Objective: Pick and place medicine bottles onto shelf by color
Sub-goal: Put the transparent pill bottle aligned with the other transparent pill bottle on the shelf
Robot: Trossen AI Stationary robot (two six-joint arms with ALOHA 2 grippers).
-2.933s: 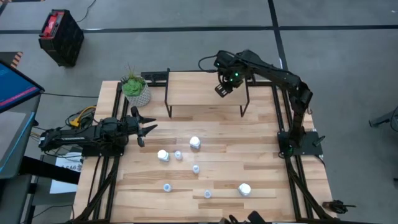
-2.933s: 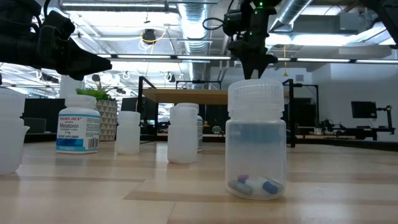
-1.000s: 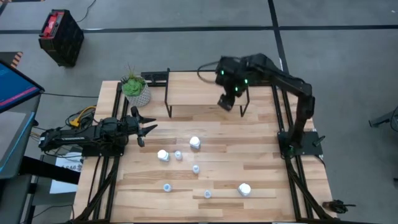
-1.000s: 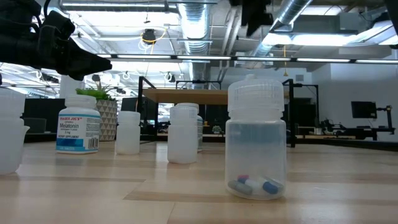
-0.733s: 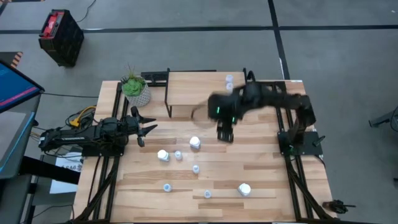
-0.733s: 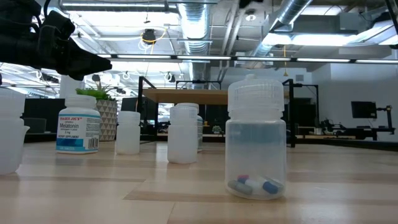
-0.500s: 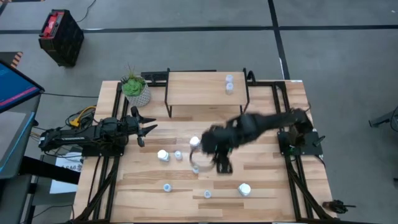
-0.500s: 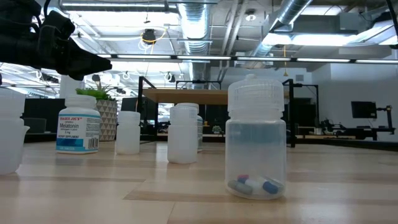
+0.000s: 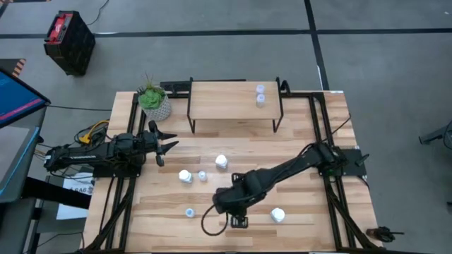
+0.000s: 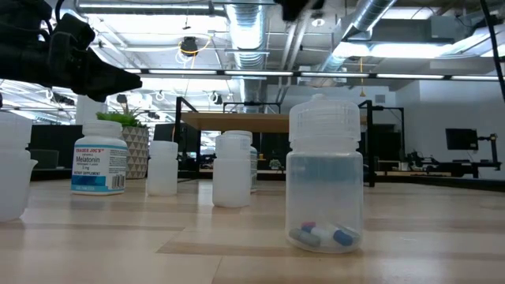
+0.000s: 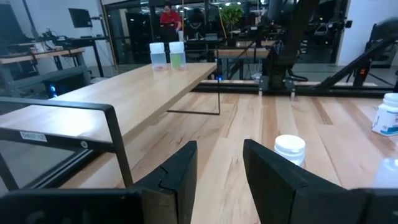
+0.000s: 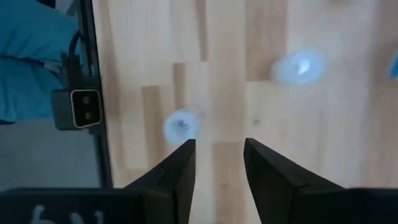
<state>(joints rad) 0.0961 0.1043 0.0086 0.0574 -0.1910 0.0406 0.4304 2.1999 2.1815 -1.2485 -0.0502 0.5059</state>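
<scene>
The shelf [image 9: 226, 102] stands at the table's far side, with two small translucent bottles [image 9: 260, 94] on its right end. Three white bottles [image 9: 221, 161], [image 9: 185, 176], [image 9: 277, 214] and small translucent ones [image 9: 203, 176], [image 9: 189, 212] stand on the tabletop. My right gripper [image 9: 239, 220] is open and empty, reaching out well above the table's near part. In its wrist view [image 12: 217, 162] a small translucent bottle [image 12: 181, 124] stands just beyond its fingers. My left gripper [image 9: 168, 147] waits open at the table's left side.
A white plant pot [image 9: 154, 104] stands at the far left corner. In the low view a translucent bottle with pills [image 10: 325, 177] stands close up, and a labelled white bottle [image 10: 99, 162] farther left. A small camera box [image 12: 84, 107] sits at the table's near edge.
My right gripper has swung from the shelf's right end toward the table's near edge and down, and the arm now is stretched out above the table. The two small bottles on the shelf, hidden by the arm before, now show.
</scene>
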